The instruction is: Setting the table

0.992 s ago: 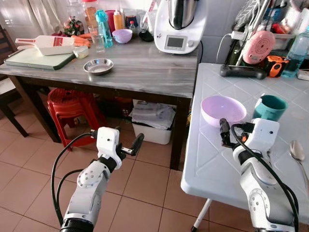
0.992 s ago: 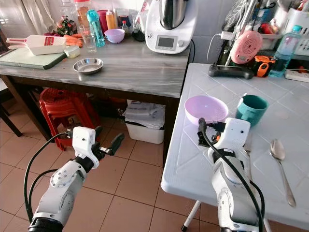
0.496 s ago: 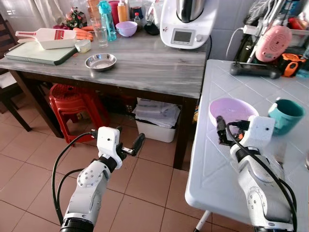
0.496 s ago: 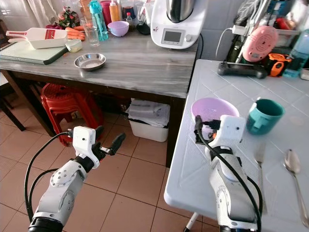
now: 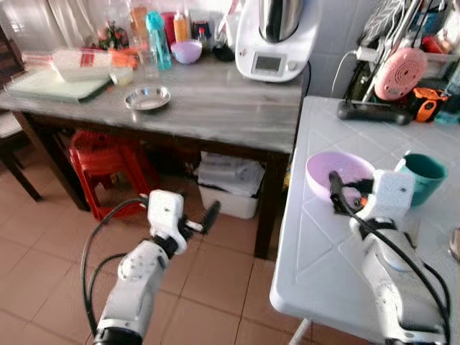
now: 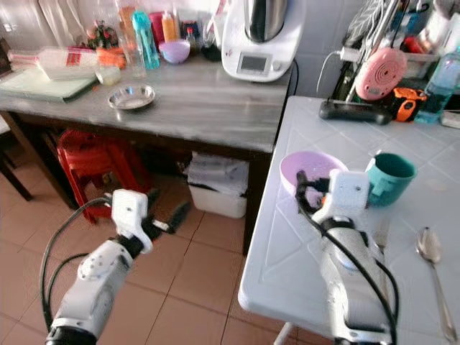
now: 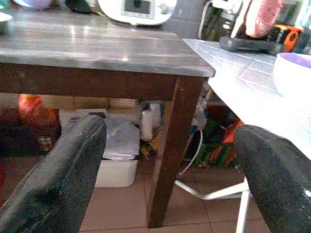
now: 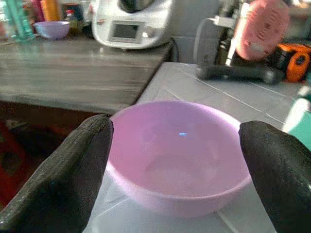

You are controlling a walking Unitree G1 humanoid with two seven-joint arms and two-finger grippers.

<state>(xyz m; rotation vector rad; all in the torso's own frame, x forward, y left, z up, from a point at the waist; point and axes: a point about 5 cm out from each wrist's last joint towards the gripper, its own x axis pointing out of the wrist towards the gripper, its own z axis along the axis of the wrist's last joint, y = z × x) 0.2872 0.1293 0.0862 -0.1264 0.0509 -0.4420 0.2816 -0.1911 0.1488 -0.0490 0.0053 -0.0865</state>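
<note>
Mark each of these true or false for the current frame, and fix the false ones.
1. The lilac bowl sits on the white table straight ahead of the right tool, whose fingers are spread. True.
2. The right tool has already clamped the bowl's rim. False: both fingers stand apart from the bowl, touching nothing.
3. A teal mug stands beside the bowl on the white table. True.
4. The spoon lies inside the bowl. False: it lies on the white table, on the mug's side, apart from the bowl.
5. The left tool hangs open over the tiled floor, holding nothing. True.
</note>
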